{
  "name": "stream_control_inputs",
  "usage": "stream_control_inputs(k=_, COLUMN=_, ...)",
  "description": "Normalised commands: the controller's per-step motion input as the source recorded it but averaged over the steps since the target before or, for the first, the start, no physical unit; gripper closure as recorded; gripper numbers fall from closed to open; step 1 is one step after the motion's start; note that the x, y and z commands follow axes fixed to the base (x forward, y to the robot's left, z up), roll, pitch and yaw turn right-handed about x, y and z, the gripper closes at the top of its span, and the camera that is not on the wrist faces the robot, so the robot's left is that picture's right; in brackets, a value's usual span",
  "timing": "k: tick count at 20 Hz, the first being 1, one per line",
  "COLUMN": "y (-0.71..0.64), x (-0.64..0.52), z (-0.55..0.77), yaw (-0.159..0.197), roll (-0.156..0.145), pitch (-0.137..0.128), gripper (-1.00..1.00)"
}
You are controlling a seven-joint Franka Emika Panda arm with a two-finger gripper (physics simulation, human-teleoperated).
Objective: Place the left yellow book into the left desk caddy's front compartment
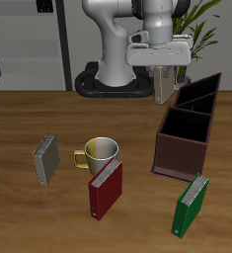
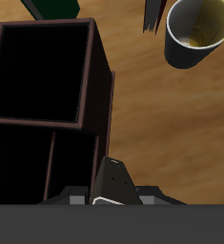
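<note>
While I hung above the far end of the left desk caddy (image 1: 179, 153), my gripper (image 1: 165, 97) was closed narrowly on the left yellow book (image 1: 164, 89), which dangled edge-down between the jaws, clear of the table. From the wrist view the book (image 2: 112, 183) showed as a grey wedge with a pale edge. It sat just outside the caddy's wall (image 2: 99, 86), on the side facing the mug (image 2: 197, 33), not over any opening.

I judged the pickup done and the carry as the step in hand, with the drop not yet begun. The front compartment (image 2: 45, 71), the wide dark opening at the caddy's near end, lay off to one side of the book and nearer the table's front edge.

The next move called for a short shift toward that near end and across the wall, until the book hung squarely over the front opening. It then needed a straight descent before I let go. Coming down where I was risked landing the book on the rim or in a far compartment behind the divider.

The other yellow book (image 1: 45, 158) lay well apart, across the table beyond the mug (image 1: 100, 153). The red book (image 1: 105, 188) and green book (image 1: 192, 206) sat near the front edge, and the caddy's brown back section stood just behind the front one.
</note>
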Motion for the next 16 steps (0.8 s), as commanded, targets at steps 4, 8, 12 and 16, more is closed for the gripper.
stream_control_inputs(k=4, y=0.45, x=0.10, z=0.00, yaw=0.022, roll=0.040, pitch=0.013, gripper=1.00)
stream_control_inputs(k=8, y=0.27, x=0.12, z=0.00, yaw=0.015, roll=0.009, pitch=0.004, gripper=1.00)
stream_control_inputs(k=12, y=0.14, x=0.22, z=0.02, yaw=-0.004, roll=-0.020, pitch=0.011, gripper=1.00)
stream_control_inputs(k=16, y=0.13, x=0.24, z=0.02, yaw=-0.007, roll=-0.022, pitch=-0.018, gripper=1.00)
